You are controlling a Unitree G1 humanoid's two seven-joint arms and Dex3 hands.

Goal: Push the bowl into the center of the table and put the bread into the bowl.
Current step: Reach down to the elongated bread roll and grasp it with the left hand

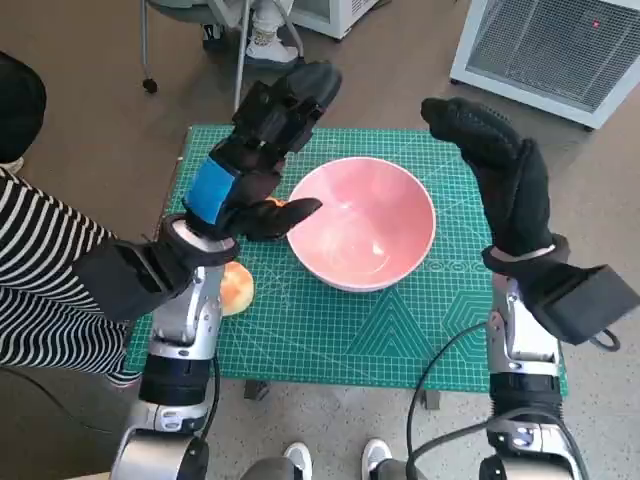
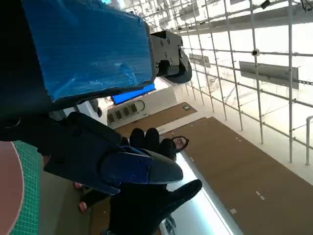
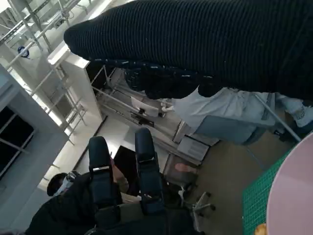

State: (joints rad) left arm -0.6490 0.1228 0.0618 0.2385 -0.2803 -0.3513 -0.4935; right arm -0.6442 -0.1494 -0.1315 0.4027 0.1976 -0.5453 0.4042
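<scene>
**Both hands raised, bowl near the middle, bread not yet in it**

The wide pink plastic bowl (image 1: 362, 222) stands on the green cutting mat (image 1: 330, 335) that covers the small table, close to the middle of the mat, so I judge that the pushing step is mostly done. It holds no bread.

The round golden piece of bread (image 1: 237, 288) lies on the mat just beside the bowl, on the robot's left, partly hidden under the left forearm. A second small orange piece shows beside the bowl's rim under that hand; I cannot tell what it is.

The left hand with blue tape on its back (image 1: 262, 160) hangs above the mat beside the bowl, fingers spread, holding nothing. The right hand in the black knitted glove (image 1: 500, 170) is lifted beside the bowl, on the robot's right, fingers loosely apart, also empty. Probably both are lifted to leave the bowl free.

I can read no label or brand; the mat has printed grid lines and geometric patterns.
</scene>
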